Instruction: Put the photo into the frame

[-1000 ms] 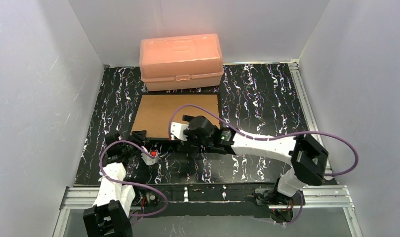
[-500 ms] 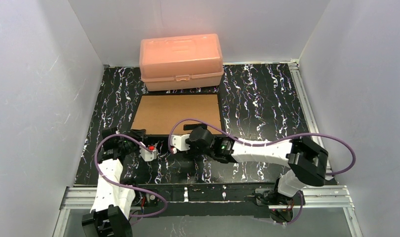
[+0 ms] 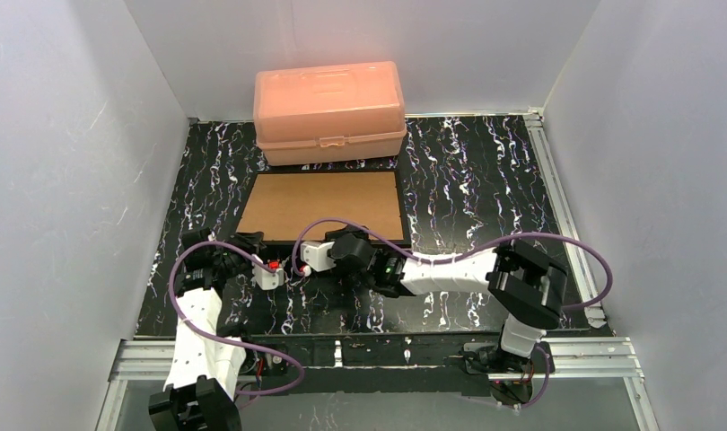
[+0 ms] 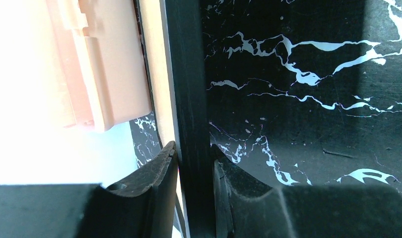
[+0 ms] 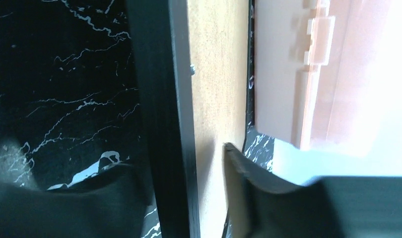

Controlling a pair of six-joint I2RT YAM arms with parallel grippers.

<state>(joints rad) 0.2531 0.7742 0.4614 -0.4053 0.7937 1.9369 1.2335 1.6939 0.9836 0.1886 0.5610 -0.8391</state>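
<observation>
Frame (image 4: 189, 89) was tilted, near side raised off the table (image 3: 468, 180), back up with the brown backing board (image 3: 324, 202) in it, just in front of the peach box (image 3: 330, 99); long axis left-right. Its near rail ran across both grippers, arms low and reaching forward. Left gripper (image 4: 194, 168) pinched that rail near the left corner. Right gripper (image 5: 181, 163) straddled it mid-span, fingers slack, one over the board. Photo not visible.

The frame (image 4: 189, 99) is thin, black, rectangular; it is tilted, near side raised, brown back facing up, long sides running left-right.
</observation>
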